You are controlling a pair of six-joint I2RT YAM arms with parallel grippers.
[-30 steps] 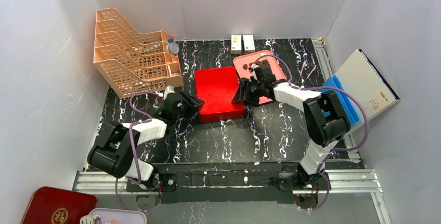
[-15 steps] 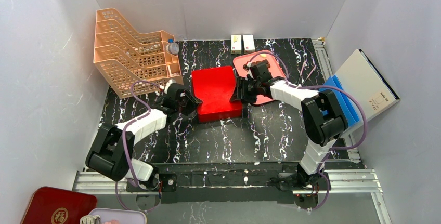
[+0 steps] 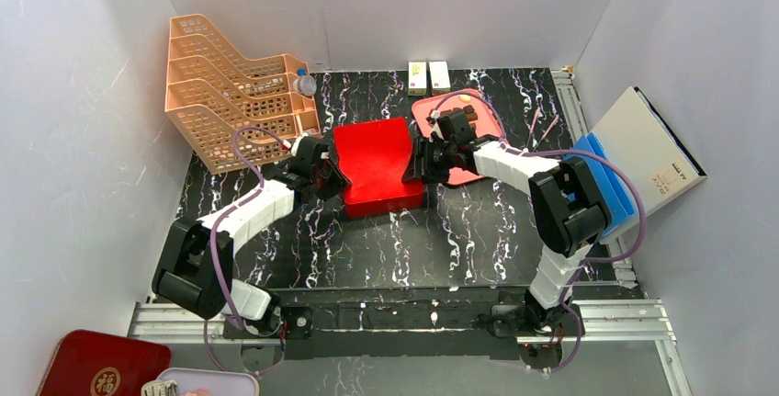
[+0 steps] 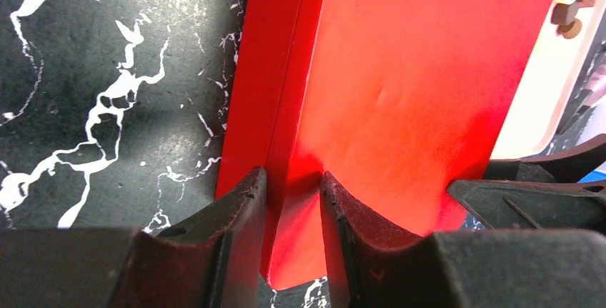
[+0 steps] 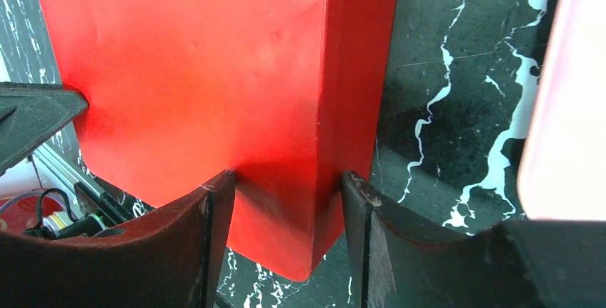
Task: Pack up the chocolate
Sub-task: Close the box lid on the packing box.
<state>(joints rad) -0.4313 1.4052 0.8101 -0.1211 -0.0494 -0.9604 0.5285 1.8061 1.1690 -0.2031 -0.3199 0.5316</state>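
Observation:
A red box (image 3: pixel 375 166) is held between both grippers in mid-table, tilted. My left gripper (image 3: pixel 333 178) is shut on its left wall; in the left wrist view the jaws (image 4: pixel 291 179) pinch that thin red wall. My right gripper (image 3: pixel 418 159) is open around its right wall (image 5: pixel 287 179). The chocolate (image 4: pixel 569 15), a few brown and pale yellow pieces, lies on a pink tray (image 3: pixel 479 107) just behind the right gripper. The arm hides most of that tray in the top view. The inside of the box is hidden.
A peach file rack (image 3: pixel 234 93) with a water bottle (image 3: pixel 305 84) stands at the back left. Two white cartons (image 3: pixel 429 76) sit at the back wall. A blue and white binder (image 3: pixel 634 152) lies at the right. A red tin (image 3: pixel 87 368) is off the table, bottom left.
Both grippers have moved left with the red box between them. The box has shifted a little left and now looks tilted.

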